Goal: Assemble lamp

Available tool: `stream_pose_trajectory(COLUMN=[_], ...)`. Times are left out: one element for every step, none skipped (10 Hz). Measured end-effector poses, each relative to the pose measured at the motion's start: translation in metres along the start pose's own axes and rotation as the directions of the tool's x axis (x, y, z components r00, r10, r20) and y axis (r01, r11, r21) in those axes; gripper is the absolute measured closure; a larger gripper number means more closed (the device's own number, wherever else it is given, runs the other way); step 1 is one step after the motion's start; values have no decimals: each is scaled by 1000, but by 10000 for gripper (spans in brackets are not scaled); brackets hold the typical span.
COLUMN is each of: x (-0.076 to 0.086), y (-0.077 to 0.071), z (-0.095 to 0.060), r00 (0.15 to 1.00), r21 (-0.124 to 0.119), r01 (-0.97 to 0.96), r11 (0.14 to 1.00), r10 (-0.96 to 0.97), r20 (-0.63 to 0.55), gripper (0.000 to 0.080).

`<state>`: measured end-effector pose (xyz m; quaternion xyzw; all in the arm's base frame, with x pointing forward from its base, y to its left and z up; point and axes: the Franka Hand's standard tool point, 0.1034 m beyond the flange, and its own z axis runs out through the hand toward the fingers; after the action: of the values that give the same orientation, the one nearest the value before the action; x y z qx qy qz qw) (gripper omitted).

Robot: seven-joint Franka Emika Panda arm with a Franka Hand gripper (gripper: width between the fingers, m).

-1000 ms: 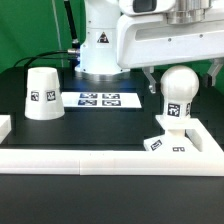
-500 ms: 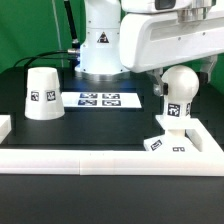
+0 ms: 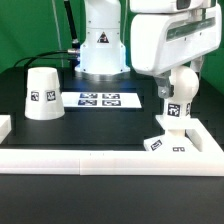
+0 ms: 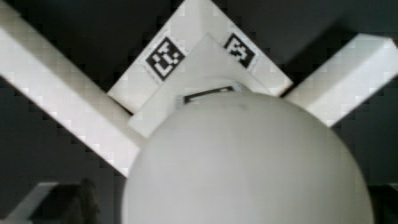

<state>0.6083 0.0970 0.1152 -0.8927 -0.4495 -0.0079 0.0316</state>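
The white round-headed bulb [image 3: 178, 98] stands upright on the blocky square base [image 3: 168, 141] at the exterior view's right, by the rail corner. My gripper [image 3: 179, 84] hangs over the bulb's head with its jaws spread to either side of it; one dark finger [image 3: 160, 88] shows just beside the head, not touching. In the wrist view the bulb's head [image 4: 222, 160] fills most of the picture, with the tagged base [image 4: 192, 58] below it. The cone shade [image 3: 42, 93] stands apart at the exterior view's left.
The marker board [image 3: 98, 99] lies flat between the shade and the bulb. The long white rail [image 3: 100, 160] borders the table's front and turns up at the right, also showing in the wrist view [image 4: 50, 72]. The arm's white base [image 3: 100, 45] stands behind.
My gripper and wrist have turned in place, now covering the top of the bulb. Bulb, base and shade have not moved.
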Motion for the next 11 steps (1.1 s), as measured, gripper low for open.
stream_pose_trajectory(x=[1, 1, 1, 1, 0, 0, -1, -1, -1, -1, -1], y=[1, 1, 1, 1, 0, 1, 2, 2, 2, 2, 2], z=[0, 0, 0, 0, 0, 0, 0, 0, 0, 0, 0], r00=[997, 988, 974, 960, 957, 946, 950, 950, 953, 961, 962], r21=[-9, -16, -20, -22, -21, -20, -21, -21, -21, -22, -22], r01=[79, 151, 225, 279, 288, 322, 312, 311, 302, 274, 272], r11=[997, 988, 974, 960, 957, 946, 950, 950, 953, 962, 962], r10=[-79, -151, -224, -278, -288, -322, -311, -310, -301, -273, -272], r20=[4, 15, 26, 32, 35, 36, 35, 35, 35, 34, 34], gripper=[101, 101, 101, 101, 101, 101, 221, 222, 222, 222, 222])
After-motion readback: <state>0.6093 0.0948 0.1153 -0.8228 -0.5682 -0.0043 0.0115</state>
